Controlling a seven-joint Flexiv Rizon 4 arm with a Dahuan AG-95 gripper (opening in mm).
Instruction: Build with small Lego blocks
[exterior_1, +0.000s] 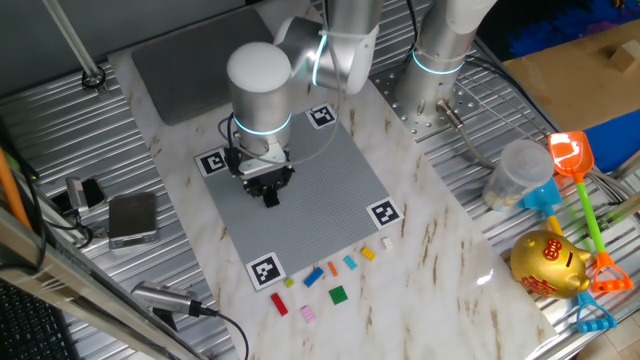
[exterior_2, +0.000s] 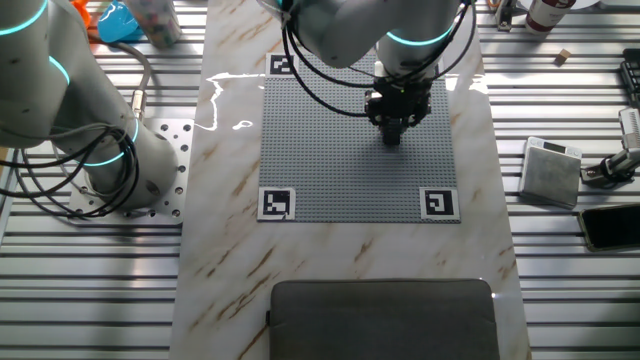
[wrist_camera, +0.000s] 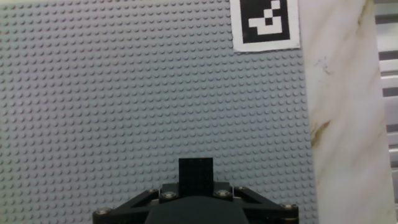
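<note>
Grey studded baseplate (exterior_1: 305, 200) lies flat on my marble-patterned worktop (exterior_1: 440, 250), black-and-white markers at its corners. My hand (exterior_1: 270, 195) hangs low over it, fingers together, holding nothing. The small Lego blocks (exterior_1: 330, 275) sit loose off the plate's near edge: red, orange, blue, green, pink, yellow, white. To one side lie a golden piggy bank (exterior_1: 548, 265), plastic spades and a clear jar (exterior_1: 515, 172); opposite, a metal box (exterior_1: 132, 217).
</note>
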